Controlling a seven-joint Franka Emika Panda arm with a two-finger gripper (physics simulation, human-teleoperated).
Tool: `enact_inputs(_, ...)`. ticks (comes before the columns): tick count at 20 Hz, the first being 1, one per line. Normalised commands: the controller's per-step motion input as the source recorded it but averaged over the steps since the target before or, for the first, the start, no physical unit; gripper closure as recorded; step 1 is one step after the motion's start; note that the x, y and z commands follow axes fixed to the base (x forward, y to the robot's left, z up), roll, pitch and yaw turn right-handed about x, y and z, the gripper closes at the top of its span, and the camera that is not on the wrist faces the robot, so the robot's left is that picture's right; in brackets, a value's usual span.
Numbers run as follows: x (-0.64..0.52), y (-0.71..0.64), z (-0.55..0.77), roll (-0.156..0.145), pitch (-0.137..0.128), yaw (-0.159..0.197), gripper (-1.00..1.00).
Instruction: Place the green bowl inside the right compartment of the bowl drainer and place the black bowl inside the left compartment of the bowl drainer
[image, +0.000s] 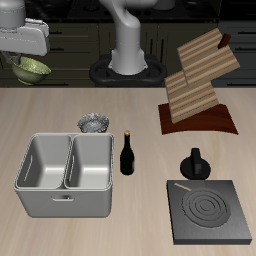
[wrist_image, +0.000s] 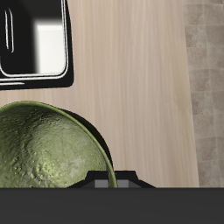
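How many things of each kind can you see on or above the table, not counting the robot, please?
Bowls: 2, the green bowl held in the gripper and the black bowl behind the drainer
Bowl drainer: 1
Bottle: 1
Stove plate: 1
Wooden rack: 1
Total: 6

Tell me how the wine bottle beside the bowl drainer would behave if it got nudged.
The wine bottle stands upright, tall on a narrow base, so a nudge near its neck would probably tip it. Being round, it would likely roll once down. It stands close to the bowl drainer, whose wall might stop it.
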Motion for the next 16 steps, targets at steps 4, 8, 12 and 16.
enact_inputs(4, 0.37, 0.19, 0.08, 0.009, 0.012, 0.017, 1.0)
enact_inputs(8, 0.45, 0.23, 0.1, 0.007, 0.011, -0.004, 1.0)
enact_inputs(12, 0.32, 0.21, 0.13, 0.026, -0.013, 0.015, 1.0)
enact_inputs(16, 0.32, 0.22, 0.09, 0.052, 0.003, 0.025, 1.0)
